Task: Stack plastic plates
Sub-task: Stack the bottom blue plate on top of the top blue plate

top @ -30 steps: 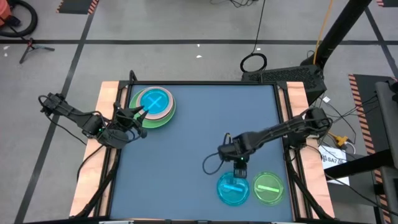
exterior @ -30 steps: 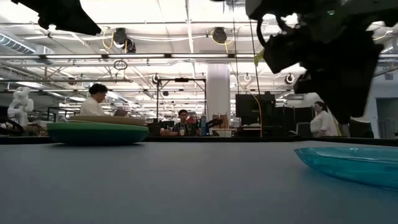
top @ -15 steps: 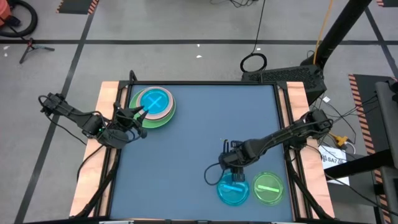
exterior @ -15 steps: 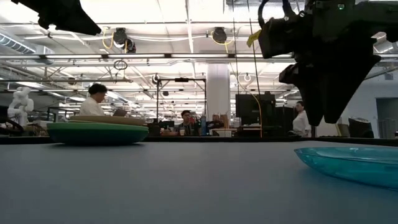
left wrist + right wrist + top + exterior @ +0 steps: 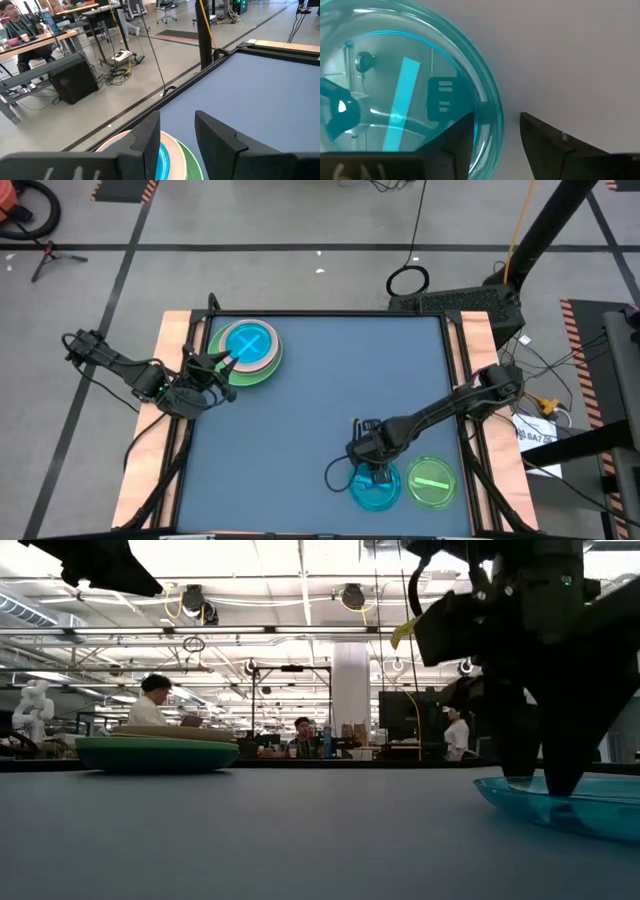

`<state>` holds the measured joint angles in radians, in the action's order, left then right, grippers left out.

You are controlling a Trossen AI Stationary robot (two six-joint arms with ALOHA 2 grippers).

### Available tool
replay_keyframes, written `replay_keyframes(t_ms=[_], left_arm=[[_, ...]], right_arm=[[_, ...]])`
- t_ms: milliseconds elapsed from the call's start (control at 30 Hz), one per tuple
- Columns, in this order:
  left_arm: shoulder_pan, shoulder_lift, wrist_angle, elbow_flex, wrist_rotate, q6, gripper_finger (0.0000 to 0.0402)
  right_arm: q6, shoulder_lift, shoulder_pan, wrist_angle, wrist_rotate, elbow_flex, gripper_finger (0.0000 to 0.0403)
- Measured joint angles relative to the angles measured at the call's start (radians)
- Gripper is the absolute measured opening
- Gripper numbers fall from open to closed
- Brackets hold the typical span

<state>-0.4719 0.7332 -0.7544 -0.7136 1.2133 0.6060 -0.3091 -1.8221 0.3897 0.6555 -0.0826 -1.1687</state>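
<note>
A stack of plastic plates [image 5: 245, 350] sits at the table's far left, with a translucent blue plate on top and pink, cream and green rims below. My left gripper [image 5: 226, 363] hovers open over the stack's near-left edge [image 5: 167, 152]. Near the front right, a small translucent blue plate [image 5: 375, 488] and a lime plate [image 5: 432, 483] lie flat side by side. My right gripper [image 5: 372, 471] points down, open, over the blue plate's far rim. One finger is over the plate's inside, the other outside the rim. My right gripper [image 5: 496, 118] straddles the blue plate's far rim [image 5: 490, 107] from above, one finger [image 5: 462, 137] over the inside and one finger [image 5: 545, 137] over the table outside. The plate lies flat on the table. Whether either finger touches it, I cannot tell.
The blue table top [image 5: 320, 400] lies bare between the stack and the two loose plates. Wooden side rails [image 5: 175, 340] edge the table at left and right. In the low view, people sit at desks [image 5: 290, 740] in the room beyond.
My right gripper has gone down and toward the table's near edge, rolling at the wrist, until its fingers stand over the blue plate's far rim. The plates have kept their places.
</note>
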Motion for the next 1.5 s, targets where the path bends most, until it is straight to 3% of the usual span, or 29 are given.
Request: replay_keyframes(t_ms=[267,733,1267,1500], left_arm=[[0.000,0.000,0.000,0.000,0.000,0.000,0.0129],[0.000,0.000,0.000,0.000,0.000,0.000,0.0129],[0.000,0.000,-0.001,0.000,0.001,-0.004,0.0129],[0.000,0.000,0.000,0.000,0.012,-0.006,0.0129]], right_arm=[[0.016,-0.009,-0.003,-0.027,0.003,0.000,0.0129],[0.046,-0.002,-0.020,-0.048,-0.001,0.000,0.0005],[0.077,0.128,-0.203,-0.086,0.008,0.000,0.0002],[0.130,0.133,-0.333,-0.357,0.022,0.000,0.0001]])
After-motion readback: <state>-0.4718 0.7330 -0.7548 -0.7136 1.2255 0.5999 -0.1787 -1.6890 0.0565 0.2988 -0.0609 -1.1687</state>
